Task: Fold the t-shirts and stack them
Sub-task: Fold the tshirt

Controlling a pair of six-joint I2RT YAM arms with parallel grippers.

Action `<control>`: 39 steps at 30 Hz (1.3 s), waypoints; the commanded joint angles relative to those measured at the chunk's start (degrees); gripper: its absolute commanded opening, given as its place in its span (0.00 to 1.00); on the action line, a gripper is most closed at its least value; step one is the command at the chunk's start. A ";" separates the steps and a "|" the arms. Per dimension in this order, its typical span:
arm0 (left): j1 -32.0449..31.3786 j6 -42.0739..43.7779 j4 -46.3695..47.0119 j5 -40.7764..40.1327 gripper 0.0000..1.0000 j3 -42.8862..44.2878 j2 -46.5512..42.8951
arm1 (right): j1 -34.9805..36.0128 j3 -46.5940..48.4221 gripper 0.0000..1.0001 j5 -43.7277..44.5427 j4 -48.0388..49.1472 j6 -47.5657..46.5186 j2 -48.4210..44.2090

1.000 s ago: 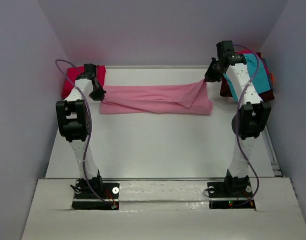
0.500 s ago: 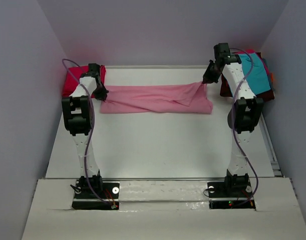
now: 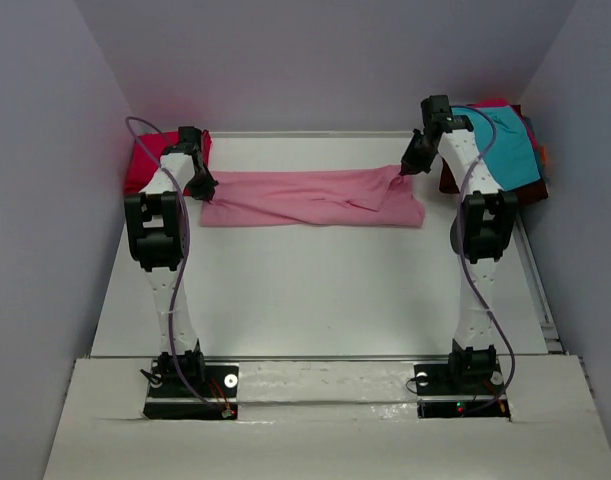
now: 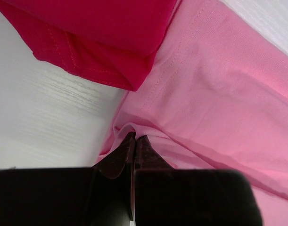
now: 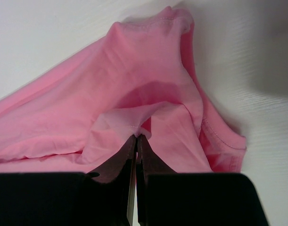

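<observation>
A light pink t-shirt [image 3: 310,197] lies folded lengthwise in a long band across the far part of the table. My left gripper [image 3: 204,187] is shut on its left end, pinching a fold of pink cloth [image 4: 134,129]. At the other end my right gripper [image 3: 404,168] is shut on a lifted corner of the same shirt [image 5: 134,125]. A crimson red t-shirt [image 3: 148,160] lies folded at the far left, its corner [image 4: 111,42] overlapping the pink one. Teal [image 3: 505,145] and maroon [image 3: 451,180] t-shirts are heaped at the far right.
Grey walls close in the table on the left, back and right. The white table top [image 3: 315,290] stretches from the pink shirt to the arm bases. A metal rail [image 3: 540,300] runs along the table's right edge.
Both arms have come down. The pink shirt's band lies in about the same place, with both ends still pinched.
</observation>
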 commanded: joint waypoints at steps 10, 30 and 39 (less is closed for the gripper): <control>-0.31 0.70 -0.57 -1.01 0.12 2.21 -0.63 | -0.34 5.76 0.07 1.83 1.20 -0.31 3.68; -5.94 0.70 4.44 -7.42 0.78 -10.61 -16.62 | -0.34 -10.11 0.85 0.08 3.74 -0.39 -10.72; -9.45 1.49 1.28 -8.57 0.78 -10.00 -17.95 | 1.59 -22.10 0.77 -6.07 6.56 -0.31 -14.51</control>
